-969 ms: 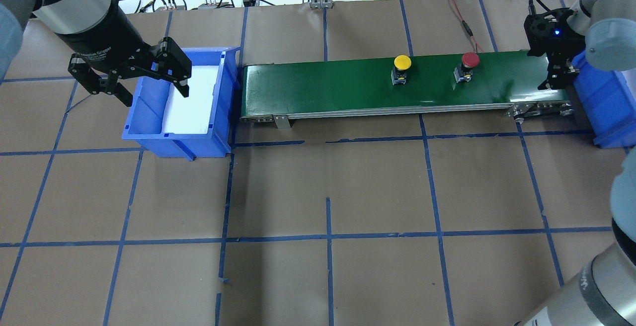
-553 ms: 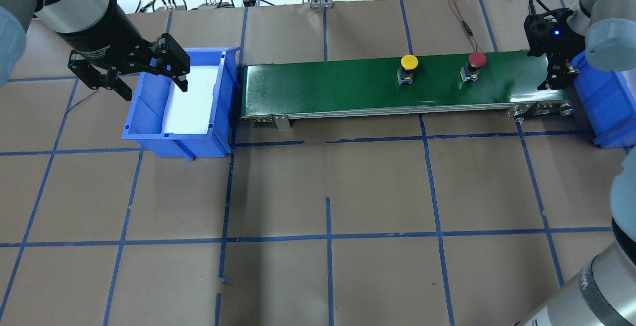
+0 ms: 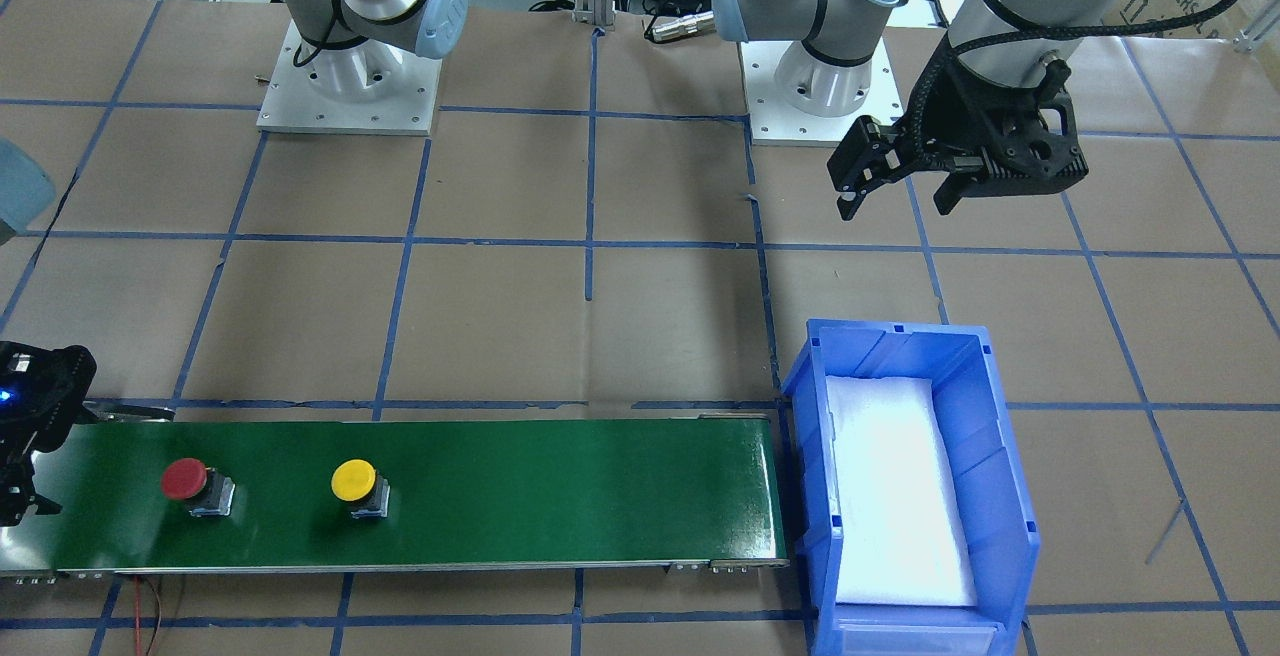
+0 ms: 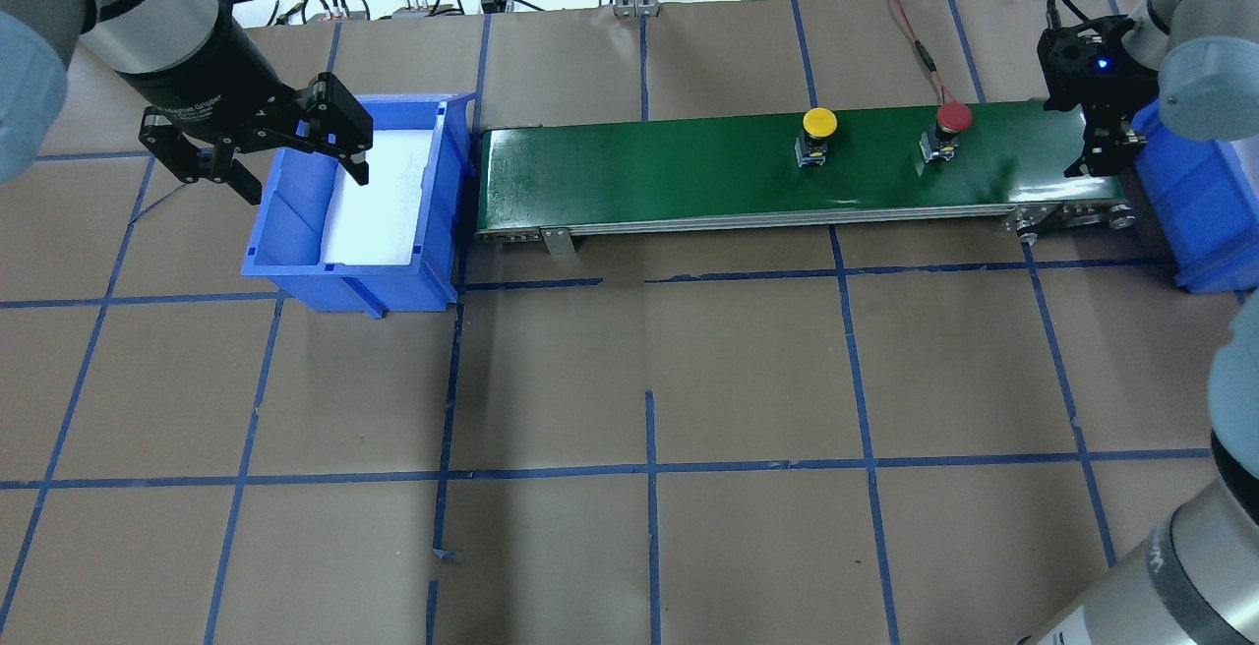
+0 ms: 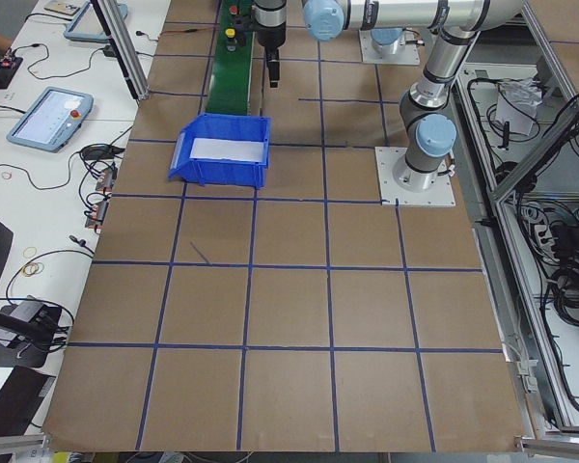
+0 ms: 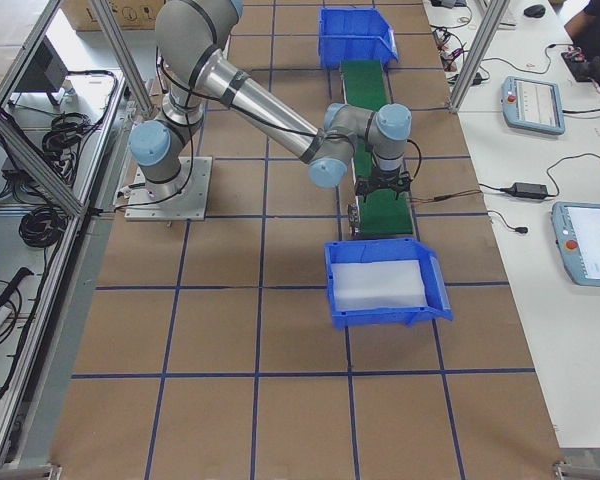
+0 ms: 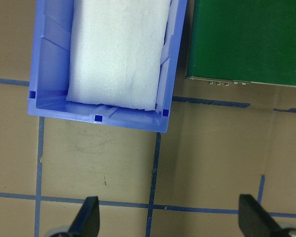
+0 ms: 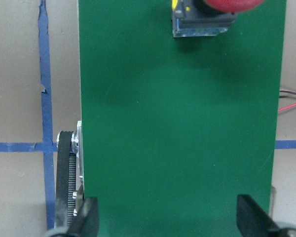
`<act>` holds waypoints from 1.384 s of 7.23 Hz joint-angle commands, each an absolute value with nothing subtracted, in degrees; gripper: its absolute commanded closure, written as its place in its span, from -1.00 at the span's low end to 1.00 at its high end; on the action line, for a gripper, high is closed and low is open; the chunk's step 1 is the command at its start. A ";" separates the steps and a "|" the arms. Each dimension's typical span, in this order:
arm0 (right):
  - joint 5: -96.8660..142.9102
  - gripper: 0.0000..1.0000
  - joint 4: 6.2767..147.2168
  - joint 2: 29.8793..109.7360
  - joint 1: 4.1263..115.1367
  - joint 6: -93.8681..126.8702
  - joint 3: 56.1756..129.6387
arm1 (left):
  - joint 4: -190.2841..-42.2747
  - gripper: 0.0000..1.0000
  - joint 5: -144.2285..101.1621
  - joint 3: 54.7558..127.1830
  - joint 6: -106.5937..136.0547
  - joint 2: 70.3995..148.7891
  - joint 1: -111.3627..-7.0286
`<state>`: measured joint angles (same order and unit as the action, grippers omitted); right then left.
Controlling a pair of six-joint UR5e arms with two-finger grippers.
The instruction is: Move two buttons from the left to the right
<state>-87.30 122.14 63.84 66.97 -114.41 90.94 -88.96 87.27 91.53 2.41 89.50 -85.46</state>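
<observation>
Overhead and front cameras face each other over the green belt (image 4: 689, 173); wrist cameras look down closely.

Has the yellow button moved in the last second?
Yes. The yellow button has ridden the green belt rightward in the overhead view, closer to the right-hand blue bin.

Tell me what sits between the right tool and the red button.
Only bare green belt between right tool and red button, per the right wrist view.

Two buttons (image 4: 819, 124) (image 4: 953, 118), two blue bins (image 4: 344, 286) (image 4: 1205, 203) — one green belt (image 4: 639, 168).
</observation>
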 commanded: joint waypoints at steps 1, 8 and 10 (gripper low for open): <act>-87.36 -0.95 122.34 63.72 66.97 -114.35 90.70 | -89.55 -1.00 87.36 92.02 -0.93 89.82 -86.56; -87.45 -0.95 123.40 61.08 66.97 -114.87 87.19 | -92.90 -1.00 93.51 89.65 -4.15 90.53 -87.71; -87.28 -0.95 123.49 60.82 66.97 -114.79 87.10 | -92.81 -1.00 91.69 89.48 0.59 90.70 -87.37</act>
<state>-87.41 123.42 61.05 66.97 -114.84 87.17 -92.82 93.01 89.65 -2.17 90.74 -87.59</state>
